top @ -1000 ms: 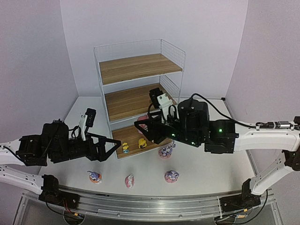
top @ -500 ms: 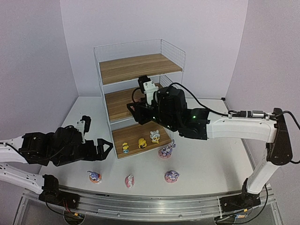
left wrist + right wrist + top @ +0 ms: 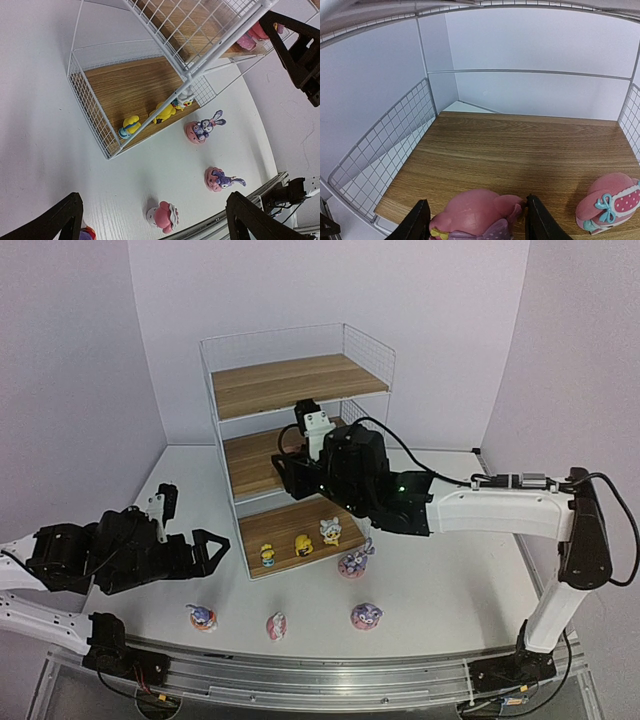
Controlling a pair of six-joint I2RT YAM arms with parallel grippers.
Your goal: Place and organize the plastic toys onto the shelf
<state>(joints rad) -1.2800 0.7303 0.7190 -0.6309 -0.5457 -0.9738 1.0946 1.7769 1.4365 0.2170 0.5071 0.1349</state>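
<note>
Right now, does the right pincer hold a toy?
Yes, in the right wrist view a pink toy sits gripped in the right pincer, above a shelf board.

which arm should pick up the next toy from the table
Left. The open left gripper hovers above the table near the front-left toy, while the right gripper is inside the middle tier of the shelf, shut on a pink figure.
</note>
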